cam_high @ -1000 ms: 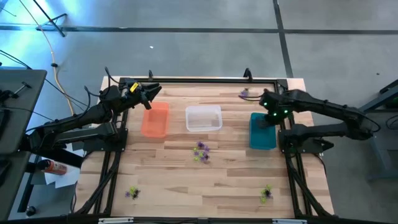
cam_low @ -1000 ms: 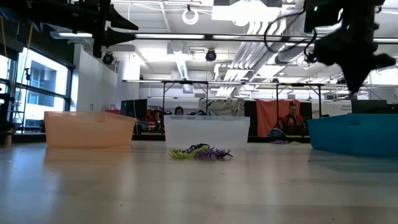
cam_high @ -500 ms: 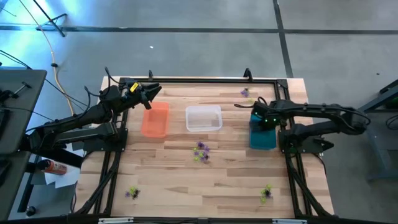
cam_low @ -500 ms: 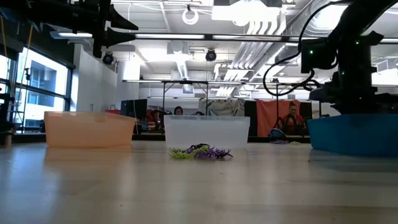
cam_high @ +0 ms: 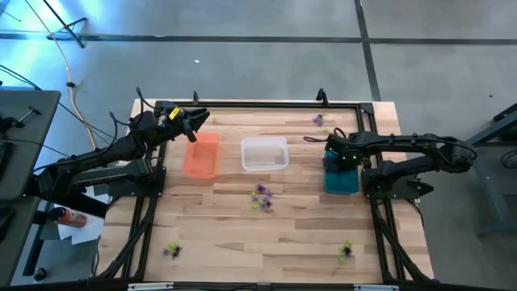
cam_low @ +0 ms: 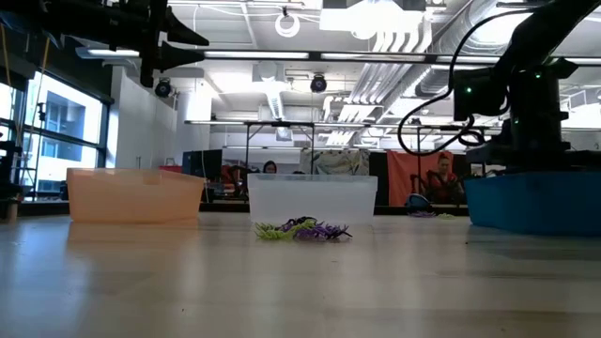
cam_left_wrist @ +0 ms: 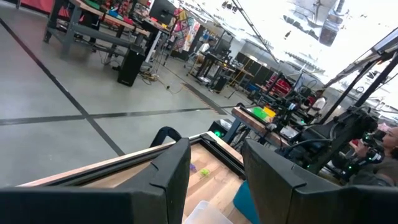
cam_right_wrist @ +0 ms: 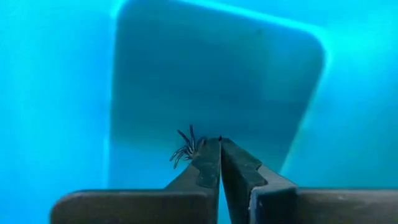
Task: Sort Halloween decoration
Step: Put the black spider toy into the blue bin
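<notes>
The Halloween decoration lies in small heaps of purple, yellow-green and dark spidery trinkets: one at mid-table (cam_high: pixel 260 197) (cam_low: pixel 302 229), one near left (cam_high: pixel 171 251), one near right (cam_high: pixel 346 250), one at the far edge (cam_high: pixel 317 120). My right gripper (cam_high: pixel 339 158) (cam_right_wrist: pixel 219 140) points down inside the teal bin (cam_high: pixel 341 176), shut, with a dark spidery trinket (cam_right_wrist: pixel 185 148) at its tip. My left gripper (cam_high: pixel 196 121) (cam_left_wrist: pixel 214 149) hangs level and open above the far end of the orange bin (cam_high: pixel 202 155), nothing between its fingers. My right gripper has the dark trinket at the very tip of its fingers (cam_right_wrist: pixel 208 155), coming from above and pointing down. The trinket's legs (cam_right_wrist: pixel 181 150) stick out beside one fingertip, just over the bin's floor. Which part lies between the pads is hidden by the fingers.
A clear bin (cam_high: pixel 264 153) stands between the orange and teal ones along the far half of the table. A black frame (cam_high: pixel 258 103) edges the wooden top. In the low view the teal bin's wall (cam_low: pixel 535 202) hides my right gripper's fingers. People show in the room behind.
My right gripper has gone down from above the teal bin into it, rolling somewhat as it sank, and has hardly moved in the last half second.
</notes>
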You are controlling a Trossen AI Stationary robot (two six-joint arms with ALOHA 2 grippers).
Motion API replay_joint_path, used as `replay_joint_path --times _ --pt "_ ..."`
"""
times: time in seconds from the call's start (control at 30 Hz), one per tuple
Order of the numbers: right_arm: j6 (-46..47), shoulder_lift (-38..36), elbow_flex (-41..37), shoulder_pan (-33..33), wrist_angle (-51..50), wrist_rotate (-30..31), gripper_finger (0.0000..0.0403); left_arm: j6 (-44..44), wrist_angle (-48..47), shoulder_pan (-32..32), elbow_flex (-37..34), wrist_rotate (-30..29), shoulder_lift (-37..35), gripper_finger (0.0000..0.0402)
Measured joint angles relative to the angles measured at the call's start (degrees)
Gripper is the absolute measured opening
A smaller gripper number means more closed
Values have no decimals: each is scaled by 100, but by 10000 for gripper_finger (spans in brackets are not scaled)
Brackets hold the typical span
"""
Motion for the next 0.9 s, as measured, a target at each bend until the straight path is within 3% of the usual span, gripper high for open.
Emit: replay_joint_path --times 0.2,0.47,0.7,0.9 --pt "-8 -2 142 4 -328 1 87 55 0 0 0 0 0 135" --pt "-954 -56 1100 4 -1330 210 196 192 1 -2 0 2 0 136" --pt "-1678 -609 2439 5 -1210 293 211 195 1 -2 0 4 0 136" --pt "-2423 -1228 3225 351 461 269 204 450 33 -2 0 322 0 136"
